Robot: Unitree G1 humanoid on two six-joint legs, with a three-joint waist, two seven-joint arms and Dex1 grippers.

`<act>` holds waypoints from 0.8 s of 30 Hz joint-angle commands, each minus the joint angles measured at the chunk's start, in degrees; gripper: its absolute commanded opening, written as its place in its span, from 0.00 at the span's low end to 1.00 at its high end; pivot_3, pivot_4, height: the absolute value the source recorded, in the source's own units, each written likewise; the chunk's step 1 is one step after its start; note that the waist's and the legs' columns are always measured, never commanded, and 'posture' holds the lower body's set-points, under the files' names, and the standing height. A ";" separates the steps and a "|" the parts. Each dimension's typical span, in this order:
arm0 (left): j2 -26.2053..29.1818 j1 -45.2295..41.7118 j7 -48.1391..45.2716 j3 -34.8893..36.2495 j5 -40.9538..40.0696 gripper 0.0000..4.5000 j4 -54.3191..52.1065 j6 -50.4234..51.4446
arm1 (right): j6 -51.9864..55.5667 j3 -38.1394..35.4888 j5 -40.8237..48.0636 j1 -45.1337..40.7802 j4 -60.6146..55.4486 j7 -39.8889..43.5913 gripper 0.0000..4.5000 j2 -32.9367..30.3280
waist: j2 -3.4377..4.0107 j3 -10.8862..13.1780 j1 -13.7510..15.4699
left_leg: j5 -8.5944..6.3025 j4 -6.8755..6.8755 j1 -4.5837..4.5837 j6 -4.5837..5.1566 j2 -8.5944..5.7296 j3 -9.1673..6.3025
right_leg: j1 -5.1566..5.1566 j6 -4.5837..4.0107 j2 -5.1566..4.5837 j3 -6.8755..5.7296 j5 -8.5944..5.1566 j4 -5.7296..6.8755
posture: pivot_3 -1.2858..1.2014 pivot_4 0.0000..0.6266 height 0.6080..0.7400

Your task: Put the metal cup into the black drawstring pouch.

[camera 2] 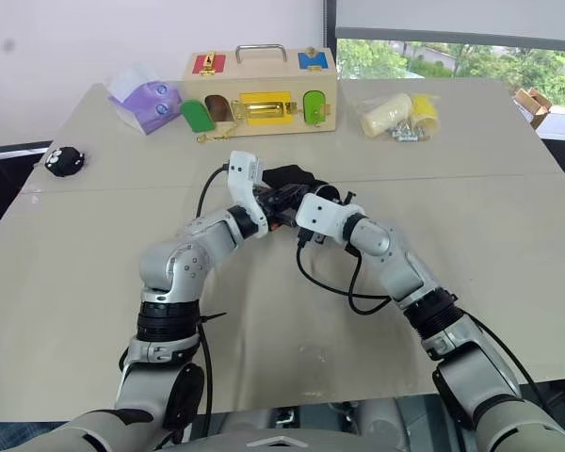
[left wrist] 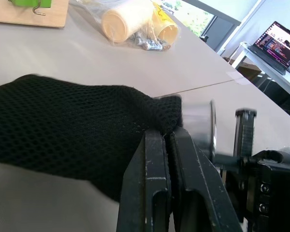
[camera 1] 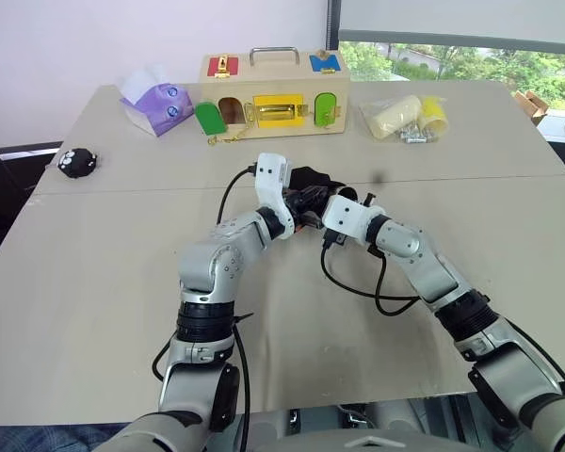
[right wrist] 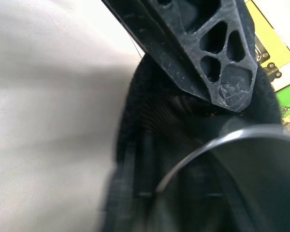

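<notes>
Metal cup (left wrist: 199, 126) lies sideways, rim towards right gripper (camera 1: 350, 196); left gripper (left wrist: 169, 140) pinches black drawstring pouch (left wrist: 63, 125).

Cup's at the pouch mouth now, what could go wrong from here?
The metal cup sits only partly inside the black drawstring pouch; if the right claw lets go now, it could slide back out. The left claw pinches just the pouch's edge, so the mesh may slip free and the mouth close.

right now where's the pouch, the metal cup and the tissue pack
black drawstring pouch (left wrist: 63, 121), left wrist view, on its mesh side
metal cup (left wrist: 199, 121), left wrist view, on its shiny wall by the rim
tissue pack (camera 1: 158, 105), left eye view, on its purple wrapper
</notes>
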 commanded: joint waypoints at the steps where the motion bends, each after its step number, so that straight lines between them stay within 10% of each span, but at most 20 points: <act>1: -0.98 -1.04 0.06 -0.29 -1.38 0.00 -1.69 -1.33 | -1.59 -1.55 1.67 1.20 -4.35 0.55 0.62 1.47 | 0.00 0.00 -0.01 | 0.00 0.00 0.00 0.00 0.00 0.00 | 0.00 0.00 0.00 0.00 0.00 0.00 | 0.52 0.24 1.00; 12: -0.95 -1.60 0.51 0.14 -1.54 0.00 -0.12 -2.09 | 11.37 -7.12 11.14 8.54 -20.11 6.20 0.70 3.11 | -0.01 0.01 0.15 | 0.00 0.01 0.00 0.00 0.01 -0.02 | 0.01 0.00 0.00 0.00 0.00 0.01 | 0.52 0.24 1.00; 20: -0.55 -1.39 0.23 -0.37 -1.25 0.00 0.27 -2.51 | 14.42 -7.48 12.56 9.66 -23.17 6.55 0.02 1.89 | -0.01 0.01 0.13 | 0.00 0.01 0.01 -0.01 0.00 -0.04 | 0.01 0.00 0.02 -0.01 0.00 0.03 | 0.52 0.24 1.00; 24: -0.52 -1.26 0.21 -0.61 -1.34 0.00 0.15 -2.55 | 15.35 -7.32 12.29 9.47 -22.87 6.12 0.01 1.52 | -0.01 0.01 0.13 | 0.00 0.01 0.01 -0.01 0.00 -0.03 | 0.01 0.00 0.02 -0.01 0.00 0.02 | 0.52 0.24 1.00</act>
